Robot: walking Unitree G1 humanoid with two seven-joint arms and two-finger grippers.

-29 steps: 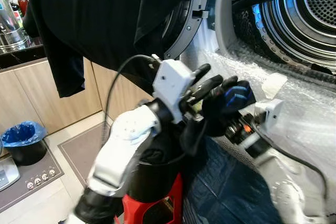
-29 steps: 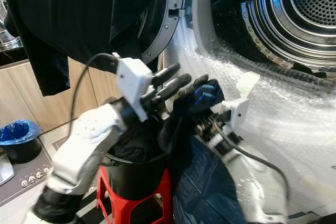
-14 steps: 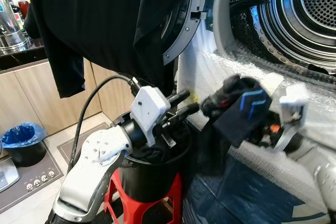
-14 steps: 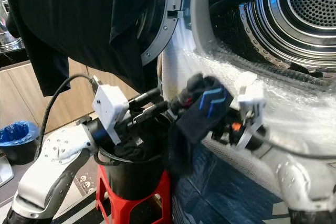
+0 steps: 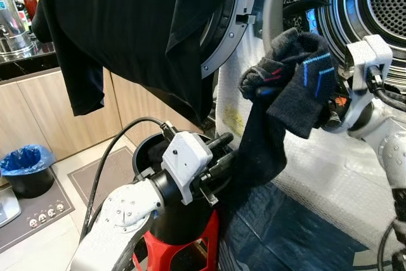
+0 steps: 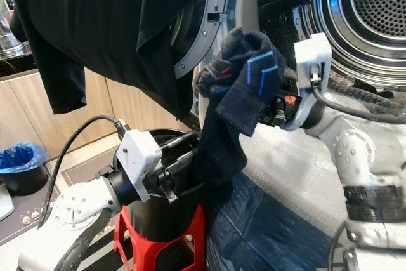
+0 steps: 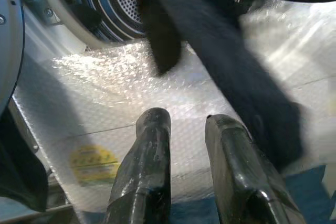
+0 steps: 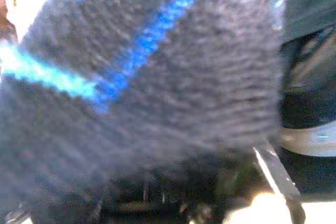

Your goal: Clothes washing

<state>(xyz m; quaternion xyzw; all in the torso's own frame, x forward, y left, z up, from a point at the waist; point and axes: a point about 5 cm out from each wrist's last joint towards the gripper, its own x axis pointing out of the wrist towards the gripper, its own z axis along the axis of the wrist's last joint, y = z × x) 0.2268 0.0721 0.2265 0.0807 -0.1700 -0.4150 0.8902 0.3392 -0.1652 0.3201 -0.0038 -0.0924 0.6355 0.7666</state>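
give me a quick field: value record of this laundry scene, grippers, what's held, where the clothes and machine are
right gripper: raised beside the washing machine opening, shut on dark socks
dark socks: black with blue stripes, hanging down from the right gripper toward the bucket
left gripper: open, holding nothing, at the bucket's rim
black bucket: on a red stool, dark clothes inside
washing machine drum: door open, front wrapped in bubble wrap
black garment: draped over the open door

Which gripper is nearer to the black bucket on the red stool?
Left. The left gripper sits at the rim of the black bucket; the right gripper holds dark socks higher, near the washer's drum.
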